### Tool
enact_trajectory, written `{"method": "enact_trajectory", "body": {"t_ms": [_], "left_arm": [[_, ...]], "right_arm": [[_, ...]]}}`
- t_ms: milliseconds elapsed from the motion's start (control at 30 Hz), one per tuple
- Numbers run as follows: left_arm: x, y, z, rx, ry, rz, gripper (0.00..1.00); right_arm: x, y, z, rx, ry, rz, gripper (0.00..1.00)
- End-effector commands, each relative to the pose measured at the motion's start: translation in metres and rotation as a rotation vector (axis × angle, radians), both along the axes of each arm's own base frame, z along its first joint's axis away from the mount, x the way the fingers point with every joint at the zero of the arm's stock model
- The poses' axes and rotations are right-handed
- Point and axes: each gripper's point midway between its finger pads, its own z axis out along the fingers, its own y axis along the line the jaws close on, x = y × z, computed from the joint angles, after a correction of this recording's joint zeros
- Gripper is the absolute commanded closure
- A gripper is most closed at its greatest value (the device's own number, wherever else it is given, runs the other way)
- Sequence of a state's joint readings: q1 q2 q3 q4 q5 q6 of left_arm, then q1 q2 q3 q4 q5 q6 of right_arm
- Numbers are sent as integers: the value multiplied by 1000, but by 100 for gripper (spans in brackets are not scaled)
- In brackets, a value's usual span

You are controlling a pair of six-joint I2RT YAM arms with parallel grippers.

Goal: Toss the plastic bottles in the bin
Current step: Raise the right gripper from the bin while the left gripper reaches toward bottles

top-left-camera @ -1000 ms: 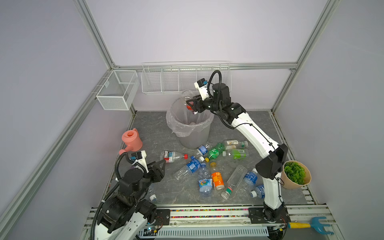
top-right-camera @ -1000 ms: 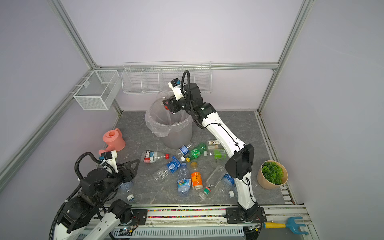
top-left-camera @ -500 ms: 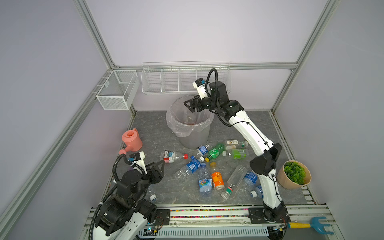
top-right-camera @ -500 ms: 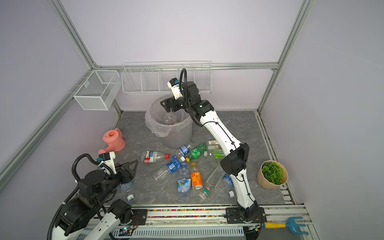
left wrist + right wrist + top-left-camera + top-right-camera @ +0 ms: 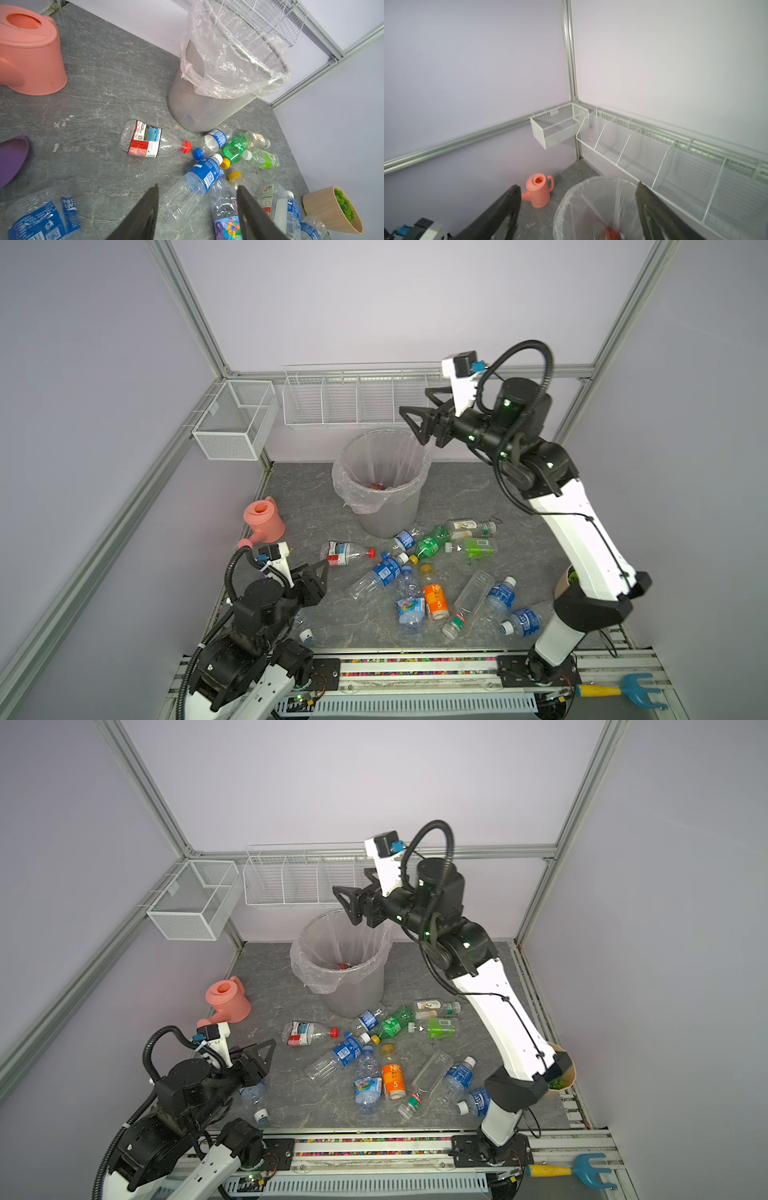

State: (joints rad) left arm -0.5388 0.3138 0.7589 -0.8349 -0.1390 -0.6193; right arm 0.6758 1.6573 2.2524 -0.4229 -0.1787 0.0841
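Several plastic bottles lie on the grey floor in front of the bin (image 5: 390, 514) (image 5: 353, 994), among them a red-labelled one (image 5: 345, 552), a blue-labelled one (image 5: 380, 574) and an orange one (image 5: 434, 599). A red-capped bottle (image 5: 611, 233) rests at the bin's bottom. My right gripper (image 5: 417, 406) (image 5: 351, 884) (image 5: 578, 185) hangs open and empty high over the bin's far right rim. Low at the front left, my left gripper (image 5: 318, 572) (image 5: 197, 186) is open with nothing held, pointing toward the blue-labelled bottle (image 5: 199, 176). A crushed bottle (image 5: 39, 220) lies beside it.
A pink watering can (image 5: 264, 520) stands at the left wall. White wire baskets (image 5: 235, 418) (image 5: 357, 400) hang on the back rails close behind my right gripper. A potted plant (image 5: 332, 209) sits at the right edge, and a purple thing (image 5: 10, 155) lies near my left gripper.
My right gripper opened over the bin and the red-capped bottle it held dropped in; the gripper then rose and drew back to the right. The left arm barely moved.
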Motion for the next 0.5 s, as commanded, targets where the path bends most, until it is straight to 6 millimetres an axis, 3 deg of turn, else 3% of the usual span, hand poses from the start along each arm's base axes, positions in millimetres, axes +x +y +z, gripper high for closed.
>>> {"method": "enact_trajectory", "body": {"t_ms": [0, 333, 467], "left_arm": [[3, -5, -3, 2, 13, -14, 40], [14, -31, -35, -33, 106, -85, 41], [18, -47, -57, -18, 184, -136, 40]], "right_arm": [[-4, -9, -22, 0, 15, -23, 11], [-10, -54, -114, 11, 298, -78, 11], [-10, -71, -147, 37, 407, -100, 11]]}}
